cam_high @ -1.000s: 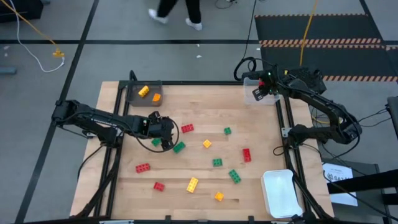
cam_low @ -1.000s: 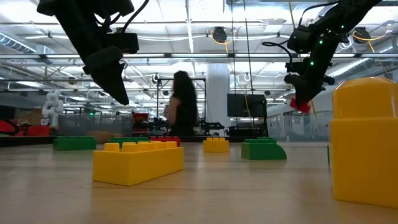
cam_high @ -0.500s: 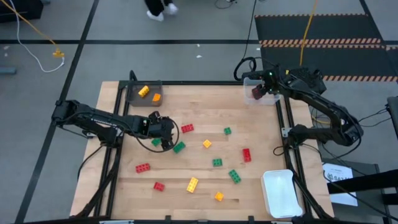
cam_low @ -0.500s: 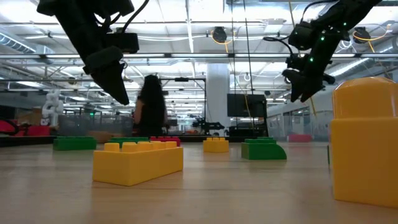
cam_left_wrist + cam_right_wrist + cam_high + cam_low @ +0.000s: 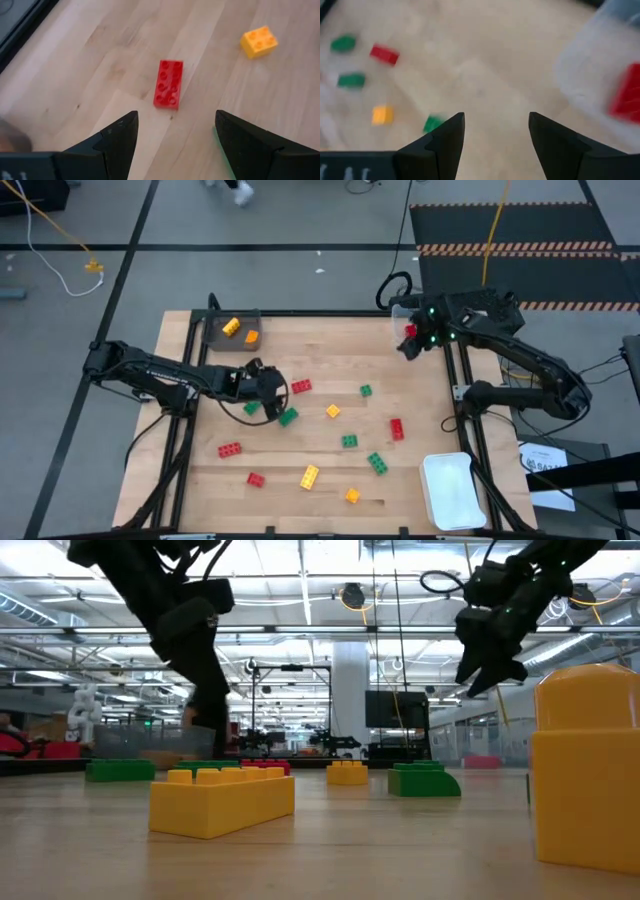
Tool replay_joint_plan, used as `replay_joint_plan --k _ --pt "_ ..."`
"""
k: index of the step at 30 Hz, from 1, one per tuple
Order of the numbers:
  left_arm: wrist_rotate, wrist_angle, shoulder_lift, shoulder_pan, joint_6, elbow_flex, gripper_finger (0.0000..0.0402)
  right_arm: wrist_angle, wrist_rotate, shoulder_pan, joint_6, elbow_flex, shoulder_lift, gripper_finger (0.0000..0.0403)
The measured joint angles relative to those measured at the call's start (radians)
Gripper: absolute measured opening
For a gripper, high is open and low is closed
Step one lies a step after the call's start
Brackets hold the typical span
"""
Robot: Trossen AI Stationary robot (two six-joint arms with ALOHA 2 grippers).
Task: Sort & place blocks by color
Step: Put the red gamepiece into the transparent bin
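Several small red, green and yellow blocks lie scattered on the wooden table (image 5: pixel 320 360). My left gripper (image 5: pixel 264 396) hangs open over the left middle. A red block (image 5: pixel 168 83) lies flat just beyond its fingertips (image 5: pixel 175 130), and a green block (image 5: pixel 251 408) lies beside it. My right gripper (image 5: pixel 404 348) hovers open and holds nothing at the clear tray's (image 5: pixel 398 311) near edge, at the far right. A red block (image 5: pixel 626 95) lies inside that tray. In the low view the left gripper (image 5: pixel 205 715) and right gripper (image 5: pixel 480 675) both hang above the table.
A dark grey tray (image 5: pixel 215 332) at the far left holds a yellow block (image 5: pixel 231 327) and an orange block (image 5: pixel 251 337). A white tray (image 5: pixel 450 490) sits at the near right corner. Loose blocks include green (image 5: pixel 288 417), yellow (image 5: pixel 310 476) and red (image 5: pixel 397 429).
My right gripper has opened and let go of a red block, which has dropped into the clear tray. The gripper has then swung and turned toward the table's middle. My left gripper has kept its place and tipped slightly.
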Motion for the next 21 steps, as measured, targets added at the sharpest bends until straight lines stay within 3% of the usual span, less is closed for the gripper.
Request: replay_joint_plan --k 10,21 --pt "0.061 0.234 0.0 0.025 0.093 0.013 0.0266 -0.077 0.002 0.314 0.236 -0.078 -0.04 0.0215" --pt "0.086 0.265 0.0 0.118 0.241 0.236 0.0266 -0.006 -0.047 0.628 0.512 -0.232 -0.04 0.0215"
